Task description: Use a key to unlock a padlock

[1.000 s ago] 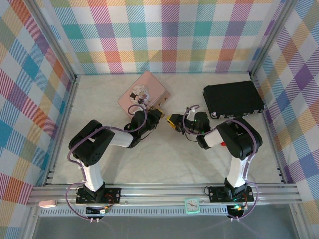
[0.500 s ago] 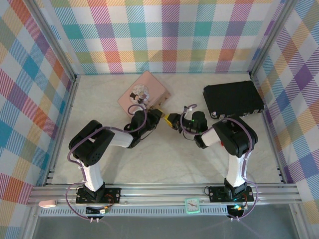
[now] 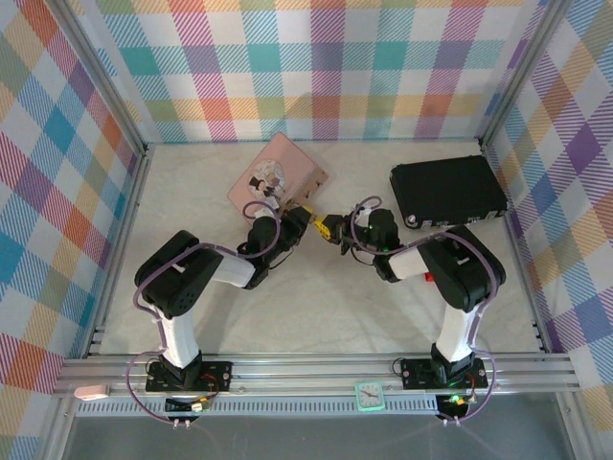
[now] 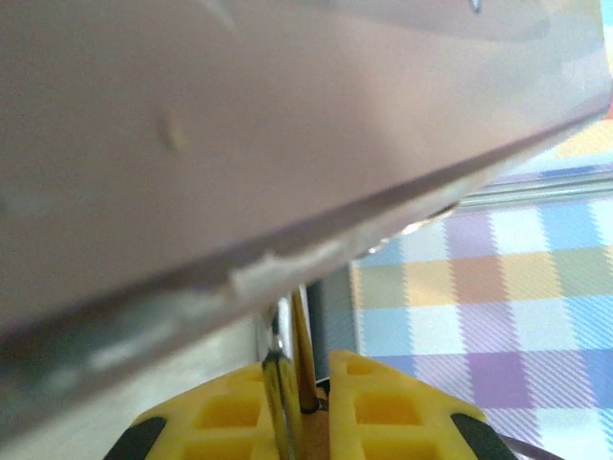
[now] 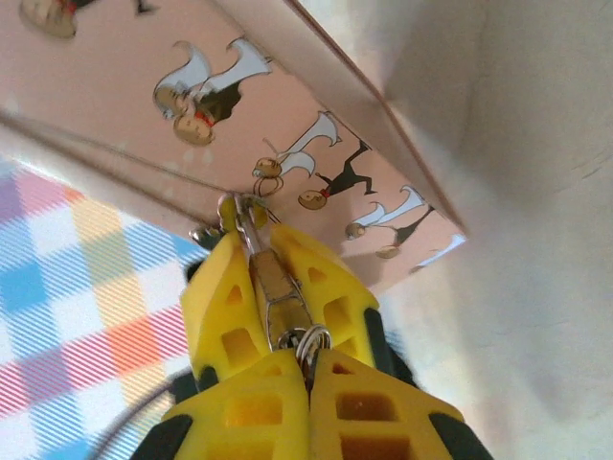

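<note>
**Colleague:** Where's the padlock on your feed?

**Operator:** I see the padlock lifted off the table, near the middle of the overhead view. It's caught between the two arms, where their yellow fingertips meet. The pink tin sits at eleven o'clock from it, very close. A black case lies well apart, between two and three o'clock.

**Colleague:** Who's holding it?

**Operator:** My left gripper is clamped on the brass body. On its wrist camera I see a silver and brass edge squeezed between the yellow pads, with the tin's side looming just above.

**Colleague:** And the right?

**Operator:** My right gripper comes in from four o'clock. Its fingers are pressed together, with a small metal ring pinched at their tips. The ring sits right at the padlock's near end. I can't make out the key's blade.
</note>
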`<action>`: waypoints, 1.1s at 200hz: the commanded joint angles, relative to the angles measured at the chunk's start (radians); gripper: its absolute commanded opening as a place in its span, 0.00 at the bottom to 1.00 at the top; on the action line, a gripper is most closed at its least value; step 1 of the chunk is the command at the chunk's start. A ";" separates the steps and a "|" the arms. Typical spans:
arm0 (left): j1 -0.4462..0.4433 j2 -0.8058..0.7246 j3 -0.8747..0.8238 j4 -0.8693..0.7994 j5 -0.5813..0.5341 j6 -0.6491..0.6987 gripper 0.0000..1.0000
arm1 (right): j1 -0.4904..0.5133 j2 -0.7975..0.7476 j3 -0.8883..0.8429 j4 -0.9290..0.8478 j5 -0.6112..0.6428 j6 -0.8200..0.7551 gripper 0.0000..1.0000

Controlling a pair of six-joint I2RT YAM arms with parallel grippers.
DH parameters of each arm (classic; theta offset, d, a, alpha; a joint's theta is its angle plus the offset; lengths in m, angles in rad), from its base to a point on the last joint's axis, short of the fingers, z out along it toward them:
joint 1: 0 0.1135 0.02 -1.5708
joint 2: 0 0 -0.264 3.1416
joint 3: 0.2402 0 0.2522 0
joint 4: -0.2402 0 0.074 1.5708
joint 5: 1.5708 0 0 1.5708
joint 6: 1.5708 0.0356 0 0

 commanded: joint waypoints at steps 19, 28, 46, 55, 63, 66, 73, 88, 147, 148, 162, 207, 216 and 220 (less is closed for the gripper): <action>-0.017 0.056 -0.038 0.147 0.044 0.148 0.00 | 0.021 -0.047 0.056 0.299 0.171 0.515 0.00; -0.016 0.060 -0.042 0.148 0.037 0.156 0.00 | 0.029 -0.033 0.068 0.325 0.204 0.573 0.00; -0.017 0.082 -0.033 0.149 0.040 0.158 0.00 | 0.038 -0.021 0.100 0.326 0.225 0.604 0.00; -0.017 0.092 -0.025 0.149 0.044 0.153 0.00 | 0.048 -0.010 0.112 0.327 0.234 0.625 0.00; -0.019 0.098 -0.020 0.149 0.043 0.155 0.00 | 0.056 -0.003 0.118 0.327 0.246 0.639 0.00; -0.022 0.098 -0.019 0.149 0.041 0.156 0.00 | 0.060 -0.002 0.119 0.327 0.253 0.644 0.00; -0.023 0.099 -0.019 0.149 0.033 0.160 0.00 | 0.068 0.002 0.118 0.326 0.271 0.656 0.00; -0.026 0.099 -0.022 0.148 0.012 0.180 0.00 | 0.084 0.004 0.112 0.326 0.309 0.672 0.00; -0.032 0.166 0.028 0.155 -0.048 0.249 0.00 | 0.184 0.079 0.168 0.327 0.430 0.737 0.00; -0.031 0.167 0.030 0.155 -0.048 0.249 0.00 | 0.184 0.080 0.169 0.327 0.430 0.738 0.00; -0.033 0.164 0.037 0.151 -0.050 0.253 0.00 | 0.185 0.102 0.177 0.327 0.402 0.727 0.00; -0.014 0.113 0.000 0.098 -0.051 0.192 0.00 | 0.100 0.168 0.128 0.325 0.183 0.448 0.00; -0.014 0.096 -0.006 0.062 -0.052 0.186 0.00 | 0.086 0.173 0.117 0.325 0.142 0.385 0.00; -0.013 0.086 -0.008 0.043 -0.051 0.181 0.00 | 0.079 0.175 0.115 0.325 0.124 0.364 0.00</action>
